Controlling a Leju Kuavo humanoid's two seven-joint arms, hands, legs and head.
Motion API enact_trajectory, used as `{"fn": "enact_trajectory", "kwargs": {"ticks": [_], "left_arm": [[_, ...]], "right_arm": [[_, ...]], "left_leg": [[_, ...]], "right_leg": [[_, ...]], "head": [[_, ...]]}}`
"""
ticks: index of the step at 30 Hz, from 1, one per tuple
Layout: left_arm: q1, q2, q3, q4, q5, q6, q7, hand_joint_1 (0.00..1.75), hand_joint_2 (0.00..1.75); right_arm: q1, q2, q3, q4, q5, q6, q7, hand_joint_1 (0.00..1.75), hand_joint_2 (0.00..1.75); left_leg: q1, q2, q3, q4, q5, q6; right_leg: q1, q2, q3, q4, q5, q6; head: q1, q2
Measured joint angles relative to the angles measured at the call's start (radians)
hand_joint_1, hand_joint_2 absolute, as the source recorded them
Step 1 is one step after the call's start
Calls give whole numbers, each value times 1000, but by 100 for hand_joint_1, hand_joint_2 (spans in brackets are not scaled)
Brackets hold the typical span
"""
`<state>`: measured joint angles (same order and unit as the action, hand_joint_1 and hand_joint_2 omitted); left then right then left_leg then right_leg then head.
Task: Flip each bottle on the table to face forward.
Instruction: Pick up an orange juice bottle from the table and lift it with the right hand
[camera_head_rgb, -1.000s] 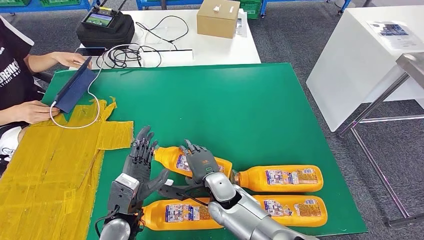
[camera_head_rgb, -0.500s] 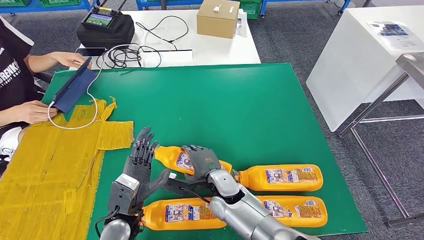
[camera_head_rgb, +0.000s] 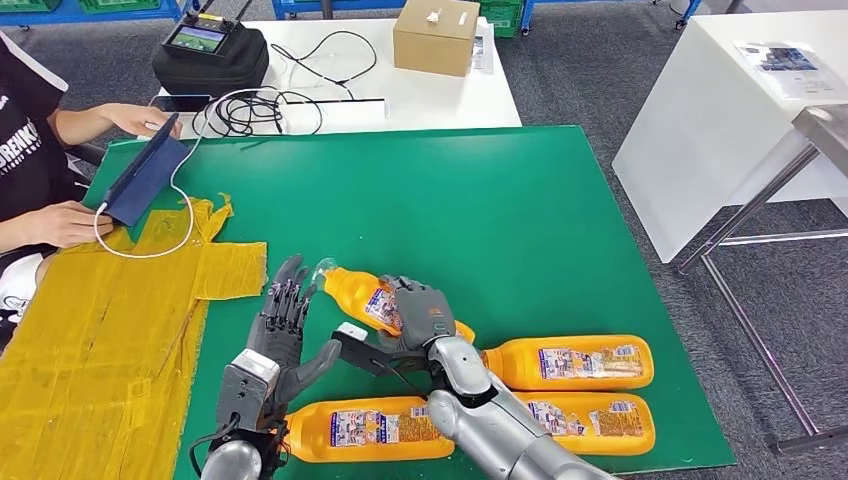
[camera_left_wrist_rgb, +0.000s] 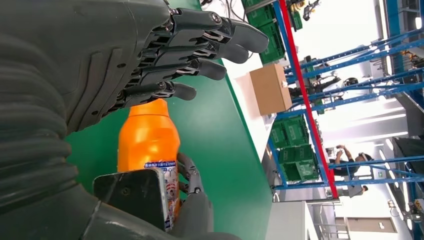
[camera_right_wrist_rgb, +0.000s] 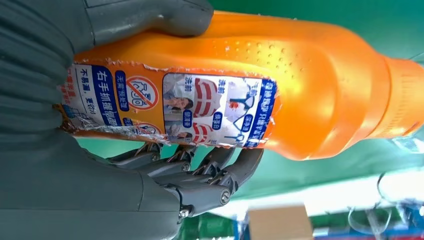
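My right hand (camera_head_rgb: 418, 312) grips an orange bottle (camera_head_rgb: 352, 292) around its labelled middle, with the neck end tilted up off the green table (camera_head_rgb: 480, 200). In the right wrist view the thumb lies over the bottle (camera_right_wrist_rgb: 310, 85) and the fingers (camera_right_wrist_rgb: 200, 175) curl under its label. My left hand (camera_head_rgb: 283, 318) stands open just left of the bottle's neck, fingers spread and apart from it. In the left wrist view the fingers (camera_left_wrist_rgb: 190, 50) hover beside the bottle (camera_left_wrist_rgb: 147, 140). Three more orange bottles lie flat with labels up: one at the right (camera_head_rgb: 570, 362), one at the front right (camera_head_rgb: 595, 422), one at the front (camera_head_rgb: 365, 430).
A yellow taped patch (camera_head_rgb: 100, 320) covers the table's left side. A person sits at the far left holding a blue tablet (camera_head_rgb: 150, 172) with a white cable. Behind stand a cardboard box (camera_head_rgb: 436, 35) and a black case (camera_head_rgb: 210, 55). A white table (camera_head_rgb: 720, 110) stands right.
My right hand closed on the bottle and raised its neck end off the table, tilting it up and away. The left hand stayed where it was.
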<state>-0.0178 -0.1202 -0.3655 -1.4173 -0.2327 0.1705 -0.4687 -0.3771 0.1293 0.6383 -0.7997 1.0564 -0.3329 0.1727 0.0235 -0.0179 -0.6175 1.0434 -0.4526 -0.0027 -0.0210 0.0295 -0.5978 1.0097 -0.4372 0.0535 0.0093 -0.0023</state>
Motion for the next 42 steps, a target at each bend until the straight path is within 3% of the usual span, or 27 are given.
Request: {"fn": "enact_trajectory", "kwargs": {"ticks": [3,6,9,12,16,20,24,26,34,42], "left_arm": [[6,0,0,-4,-5,0,2,0,175],[11,0,0,-5,-11,2,5,0,175],[12,0,0,-5,-9,5,3,0,175],[12,0,0,2,15,3,-6,0,175],[6,0,0,21,59,-8,-17,0,175],[-2,0,0,36,88,-21,-18,0,175],[-13,0,-1,52,109,-38,-18,0,175],[-20,0,-2,61,116,-42,-18,0,175],[-30,0,-6,83,126,-45,-18,0,175],[-48,0,-12,103,141,-55,-17,0,175]], "right_arm": [[23,-1,-18,-33,65,-132,29,175,175],[60,0,-54,-91,26,-242,-31,175,175],[112,2,-100,-169,-162,-282,-201,175,175],[169,9,-148,-252,-376,-265,-389,175,175],[234,17,-184,-343,-535,-201,-531,175,175],[263,19,-191,-389,-597,-125,-567,173,175],[271,16,-187,-400,-783,140,-571,175,175],[271,15,-181,-394,-814,196,-569,175,175],[265,15,-166,-367,-810,210,-568,173,175],[225,16,-106,-316,-725,225,-562,172,175]], "left_leg": [[0,0,0,0,0,0],[0,0,0,0,0,0],[0,-1,0,0,0,0],[0,-1,-1,0,0,0],[0,0,-1,0,0,0],[0,0,-1,0,0,0],[0,0,0,0,0,0],[0,0,0,0,0,0],[0,0,-1,0,0,0],[0,0,0,0,0,0]], "right_leg": [[0,0,0,0,0,0],[0,0,0,0,0,0],[0,0,0,0,0,0],[0,0,0,0,0,0],[0,0,-1,0,0,0],[0,0,-1,0,0,0],[0,0,0,0,0,0],[0,0,0,0,0,0],[0,0,0,0,0,0],[0,0,0,0,0,0]], "head": [[0,0],[0,0],[0,0],[0,0],[0,0],[0,0],[0,0],[0,0],[0,0],[0,0]]}}
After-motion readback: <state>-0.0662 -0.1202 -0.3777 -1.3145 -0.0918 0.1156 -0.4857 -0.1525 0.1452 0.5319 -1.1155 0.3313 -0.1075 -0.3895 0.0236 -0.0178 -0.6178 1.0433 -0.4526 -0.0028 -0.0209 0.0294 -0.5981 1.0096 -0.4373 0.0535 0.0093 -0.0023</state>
